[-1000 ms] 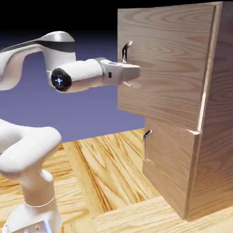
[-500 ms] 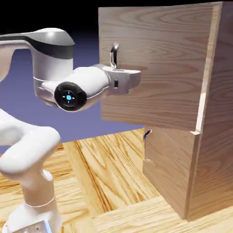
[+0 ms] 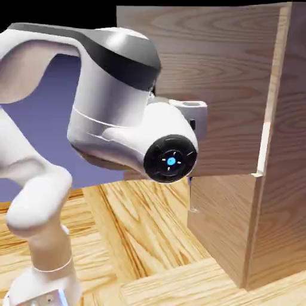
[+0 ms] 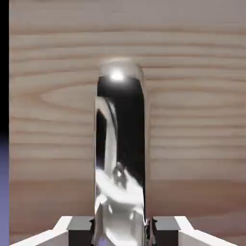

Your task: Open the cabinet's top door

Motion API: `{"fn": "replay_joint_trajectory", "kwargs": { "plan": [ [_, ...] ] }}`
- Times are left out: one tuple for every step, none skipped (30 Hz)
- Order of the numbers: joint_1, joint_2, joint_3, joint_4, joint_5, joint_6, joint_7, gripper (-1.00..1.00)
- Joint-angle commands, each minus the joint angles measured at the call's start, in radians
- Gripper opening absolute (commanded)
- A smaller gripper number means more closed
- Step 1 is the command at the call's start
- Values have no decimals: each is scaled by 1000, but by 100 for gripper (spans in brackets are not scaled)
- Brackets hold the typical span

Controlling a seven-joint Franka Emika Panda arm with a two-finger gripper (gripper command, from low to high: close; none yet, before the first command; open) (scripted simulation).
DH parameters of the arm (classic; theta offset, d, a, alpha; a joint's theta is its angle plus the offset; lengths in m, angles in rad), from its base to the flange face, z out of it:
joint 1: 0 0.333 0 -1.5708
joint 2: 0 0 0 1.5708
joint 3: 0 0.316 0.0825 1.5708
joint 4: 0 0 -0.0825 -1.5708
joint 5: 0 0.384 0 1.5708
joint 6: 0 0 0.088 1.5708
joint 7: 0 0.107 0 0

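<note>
Fingers [image 4: 120, 230] clamped on top door [image 3: 239, 89] handle [image 4: 120, 153], door ajar on cabinet [image 3: 287, 179]; no readable txt

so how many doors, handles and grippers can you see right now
doors: 2, top door, lower door
handles: 2, top handle; lower handle partly visible below arm
grippers: 1, gripper, closed on top handle
total: 5

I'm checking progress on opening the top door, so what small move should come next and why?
Probably keep pulling the handle along the door's arc. The gripper has its fingers on both sides of the handle, and the top door stands partly swung out from the cabinet, not fully open.
</note>
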Motion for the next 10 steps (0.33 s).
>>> {"fn": "replay_joint_trajectory", "kwargs": {
  "plan": [
    [15, 36, -22, 33, -4, -37, -16, -100],
    [28, 73, -43, 66, -7, -74, -34, -100],
    [39, 109, -63, 98, -9, -111, -52, -100],
    [48, 145, -81, 130, -11, -148, -70, -100],
    [56, 181, -98, 161, -12, -185, -89, -100],
    [61, 218, -114, 192, -12, -221, -109, -100],
    [63, 254, -126, 223, -12, -256, -130, -100],
    [62, 290, -137, 253, -12, -292, -151, -100],
    [61, 317, -145, 276, -12, -318, -167, -100],
    [61, 317, -145, 276, -12, -318, -167, 100]
  ]
}}
